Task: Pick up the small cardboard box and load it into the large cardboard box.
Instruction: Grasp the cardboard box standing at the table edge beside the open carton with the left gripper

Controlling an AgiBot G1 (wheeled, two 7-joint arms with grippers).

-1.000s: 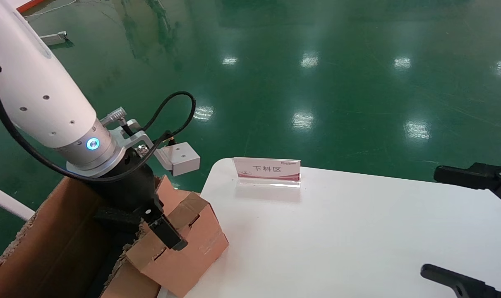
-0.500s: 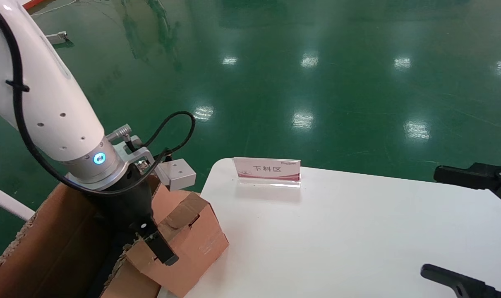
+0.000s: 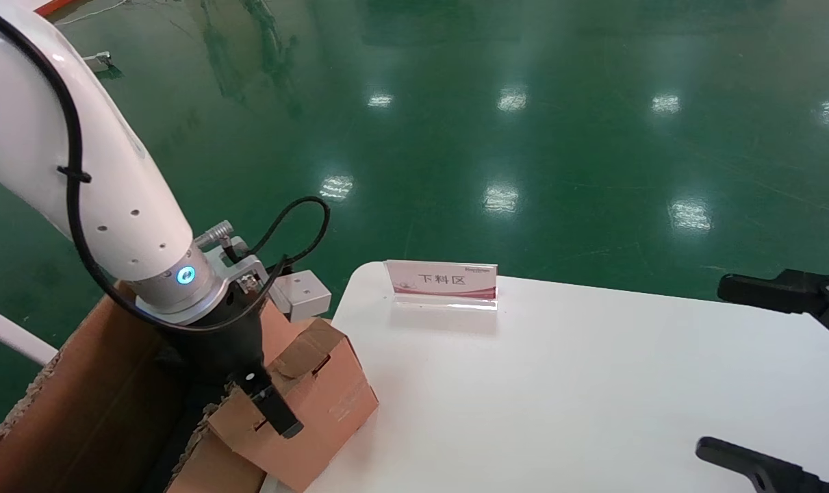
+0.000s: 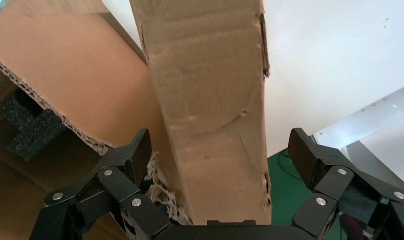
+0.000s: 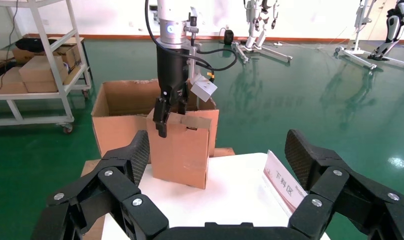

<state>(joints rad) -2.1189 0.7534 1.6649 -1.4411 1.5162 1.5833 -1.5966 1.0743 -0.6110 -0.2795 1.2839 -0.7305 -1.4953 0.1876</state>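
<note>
Left tool [image 4: 217,155] spread wide astride small cardboard box [image 3: 311,404], not clamping; box upright at bench [image 3: 592,383] left edge, against large cardboard box [image 3: 79,411]. Right tool [image 5: 217,157] wide open, empty, parked at right edge.

White arm [image 3: 79,171], black claw [image 3: 267,404] (blue light)

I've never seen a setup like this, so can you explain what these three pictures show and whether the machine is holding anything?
This is a two-armed robot. One picture looks down from its head, and the other two come from cameras on its wrists. The left gripper has its jaws open on either side of the small cardboard box without clamping it. That box stands upright at the corner of the white table, against the large cardboard box and not yet inside it. A small sign also stands on the table. The right gripper waits over the table with its jaws open, holding nothing.
</note>
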